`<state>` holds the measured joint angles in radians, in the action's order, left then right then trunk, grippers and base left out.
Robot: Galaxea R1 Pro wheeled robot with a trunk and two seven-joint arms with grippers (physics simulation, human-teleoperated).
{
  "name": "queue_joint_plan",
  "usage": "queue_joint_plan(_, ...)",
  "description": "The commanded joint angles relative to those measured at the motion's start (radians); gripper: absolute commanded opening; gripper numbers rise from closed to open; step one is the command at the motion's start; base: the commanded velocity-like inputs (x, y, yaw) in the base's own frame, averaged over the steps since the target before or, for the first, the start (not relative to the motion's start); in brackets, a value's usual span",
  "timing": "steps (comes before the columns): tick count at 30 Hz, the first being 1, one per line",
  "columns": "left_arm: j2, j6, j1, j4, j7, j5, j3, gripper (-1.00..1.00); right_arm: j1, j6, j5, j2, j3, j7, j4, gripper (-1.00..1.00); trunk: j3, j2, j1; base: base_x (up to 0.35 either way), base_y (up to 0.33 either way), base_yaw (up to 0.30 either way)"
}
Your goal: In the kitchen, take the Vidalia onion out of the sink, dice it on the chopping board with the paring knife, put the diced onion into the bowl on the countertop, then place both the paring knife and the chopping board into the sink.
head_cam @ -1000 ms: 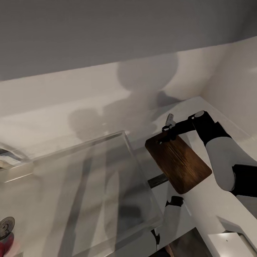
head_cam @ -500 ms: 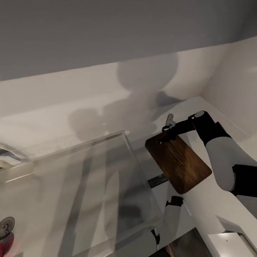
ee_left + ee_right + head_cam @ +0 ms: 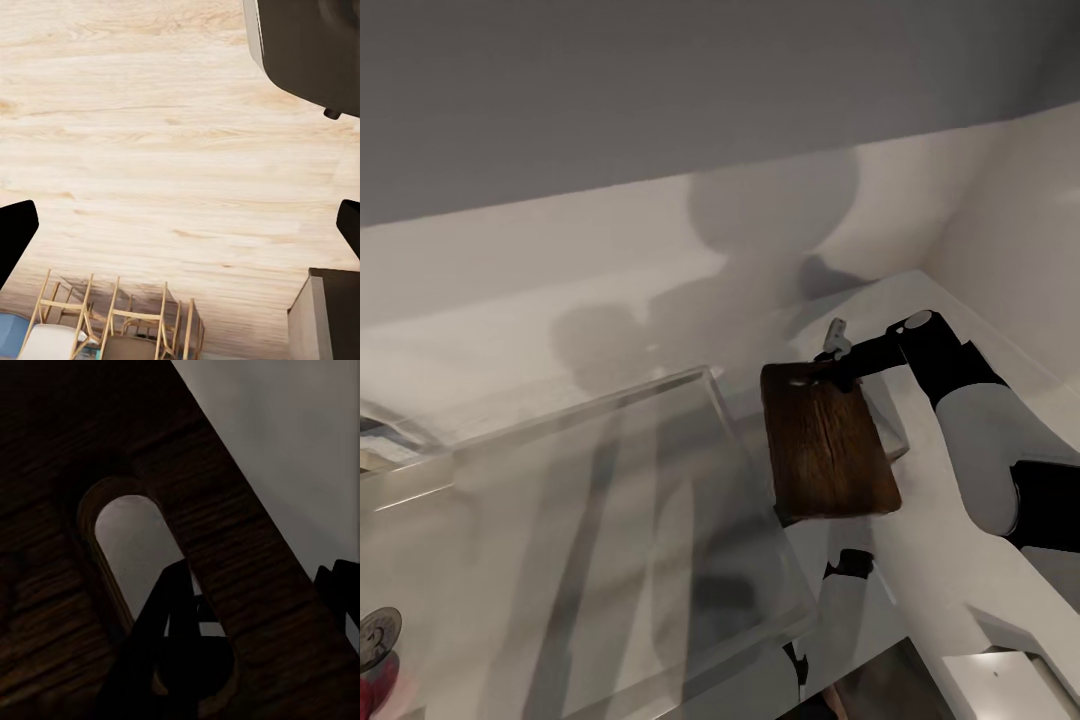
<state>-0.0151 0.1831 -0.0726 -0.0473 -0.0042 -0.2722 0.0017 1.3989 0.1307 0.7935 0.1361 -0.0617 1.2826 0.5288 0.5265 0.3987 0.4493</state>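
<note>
I am gripping the chopping board with my right gripper, fingers closed on its far end at the handle slot. It is a dark brown wooden slab with rounded corners and clear grain, and it is hanging tilted above the white countertop, just beside the sink. Close up, one dark finger is passing through the oval slot in the chopping board. My left gripper is hanging spread wide, empty, over pale wooden flooring.
</note>
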Motion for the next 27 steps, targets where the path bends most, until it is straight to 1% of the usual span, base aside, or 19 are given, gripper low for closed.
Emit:
queue_joint_plan(1, 0.0, 0.006, 0.0, -0.002, 0.0, -0.004, 0.0, 1.0, 0.0, 0.015, 0.007, -0.001, -0.004, 0.008, 0.0, -1.0, 0.001, 0.001, 0.001, 0.0, 0.0, 0.0)
queue_joint_plan(27, 0.0, 0.006, 0.0, -0.002, 0.0, -0.004, -0.003, 1.0, 0.0, 0.013, 0.01, -0.001, 0.0, 0.017, 0.006, -1.0, 0.001, 0.001, 0.001, 0.0, 0.0, 0.0)
